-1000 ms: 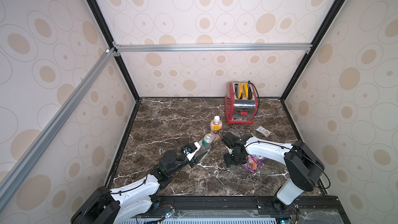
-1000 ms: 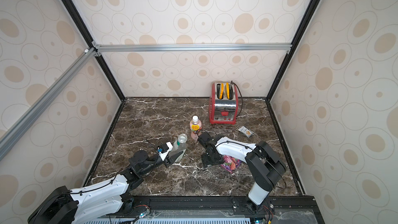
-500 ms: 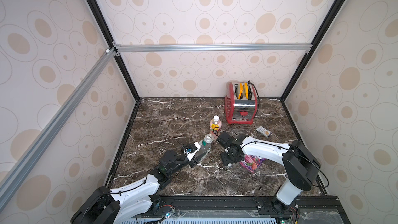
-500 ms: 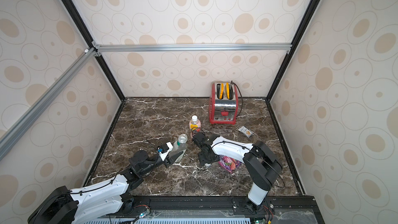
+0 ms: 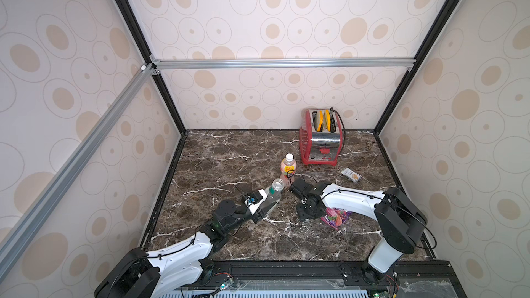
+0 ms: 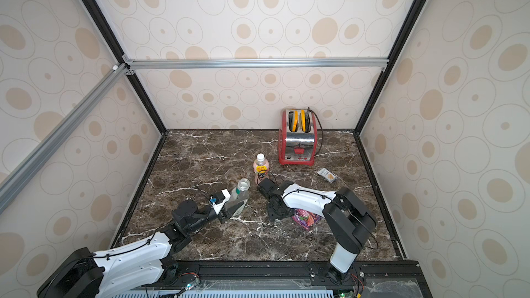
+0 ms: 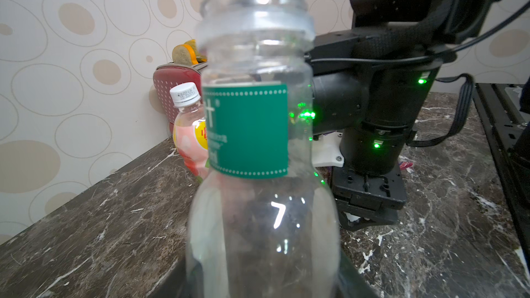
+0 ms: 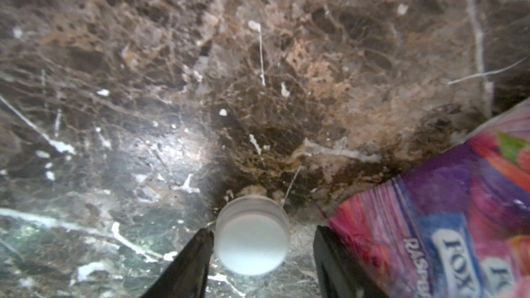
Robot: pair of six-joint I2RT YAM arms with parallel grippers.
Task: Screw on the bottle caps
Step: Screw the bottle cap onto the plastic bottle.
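My left gripper (image 5: 261, 206) is shut on the lower body of a clear bottle (image 5: 273, 194) (image 6: 240, 193) with a green label; it is tilted, and its threaded neck is bare. In the left wrist view this bottle (image 7: 252, 139) fills the middle and hides the jaws. A white bottle cap (image 8: 252, 242) lies on the marble between the fingers of my right gripper (image 8: 262, 233), which points down and is open. One finger (image 8: 198, 253) touches the cap's side and the other finger (image 8: 329, 253) stands apart from it. The pink bottle (image 5: 288, 167) (image 7: 190, 136) stands upright behind, its white cap (image 7: 185, 94) on.
A purple candy bag (image 5: 335, 216) (image 8: 444, 225) lies right beside the right gripper's outer finger. A red toaster (image 5: 321, 139) stands at the back wall with a small snack packet (image 5: 351, 174) in front of it. Patterned walls enclose the marble table (image 5: 229, 167).
My right gripper has shifted a little left and its jaws have narrowed around the loose cap. The left arm and its bottle have stayed still.
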